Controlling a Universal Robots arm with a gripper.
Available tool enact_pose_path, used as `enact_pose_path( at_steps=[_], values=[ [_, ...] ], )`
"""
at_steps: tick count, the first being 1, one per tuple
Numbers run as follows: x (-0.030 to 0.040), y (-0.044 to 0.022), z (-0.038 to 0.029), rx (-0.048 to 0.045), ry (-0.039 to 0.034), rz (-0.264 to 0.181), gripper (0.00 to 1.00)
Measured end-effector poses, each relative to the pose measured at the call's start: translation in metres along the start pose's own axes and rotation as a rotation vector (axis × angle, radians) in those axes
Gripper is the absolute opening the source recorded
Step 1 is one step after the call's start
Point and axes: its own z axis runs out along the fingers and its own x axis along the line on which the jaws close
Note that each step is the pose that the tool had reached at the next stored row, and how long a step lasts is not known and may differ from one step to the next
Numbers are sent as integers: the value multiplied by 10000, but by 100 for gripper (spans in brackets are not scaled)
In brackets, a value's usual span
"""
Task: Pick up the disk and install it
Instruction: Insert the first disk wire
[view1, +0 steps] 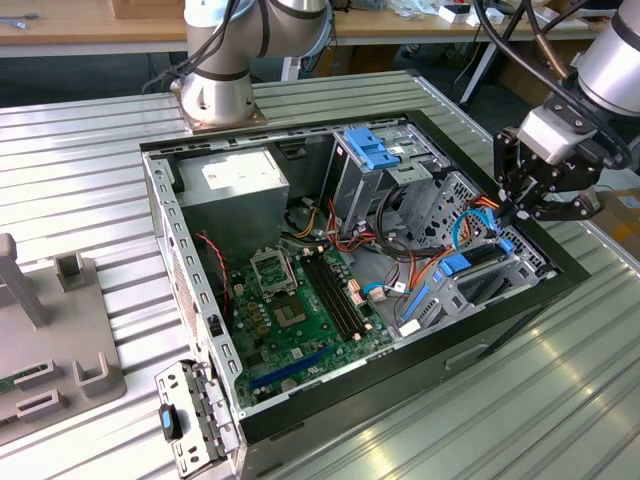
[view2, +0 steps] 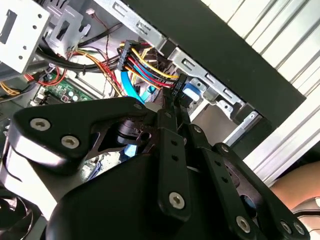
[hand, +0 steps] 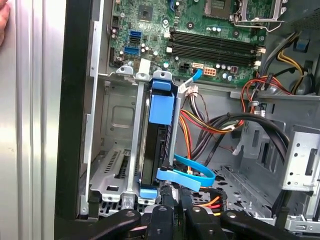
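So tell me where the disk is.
The disk stands on edge in the drive cage at the case's corner on the exterior view's right, right below the end effector.

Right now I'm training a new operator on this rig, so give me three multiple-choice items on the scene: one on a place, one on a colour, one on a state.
1. Where is the disk?
A. On the table outside the case
B. In the bay at the case's edge, close to the gripper
C. Flat on the board

2. What colour is the disk's carrier?
A. Red
B. Green
C. Blue

3. How is the case?
A. Lying on its side, open, with the board showing
B. Shut with its panel on
C. Standing upright on end

Answers:
1 B: in the first wrist view, the disk stands between the bay's metal rails.
2 C: the frame around the dark body is bright blue.
3 A: in the exterior view, the inside is open to view from above.
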Motion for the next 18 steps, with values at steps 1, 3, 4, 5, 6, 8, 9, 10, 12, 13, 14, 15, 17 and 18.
enact_pose_path(
  at_steps=[1,3,4,5,6,8,9,10,12,13,14,15,17,18],
  values=[
    [0,30,-2,1,-1,1,17],
    [-2,110,-10,0,0,3,17],
    [0,143,-13,1,2,12,17],
    [1,156,-10,2,4,36,17],
    [3,158,-3,4,4,62,17],
    [11,165,7,8,19,146,17],
    [11,166,7,9,21,154,17],
    [11,166,8,9,21,155,17],
    [11,166,9,10,20,157,17],
    [11,169,9,11,16,166,17],
    [11,173,10,14,18,202,17],
    [11,174,11,17,23,257,17],
    [11,179,17,30,51,460,17],
    [13,185,19,32,59,503,17]
  ],
)
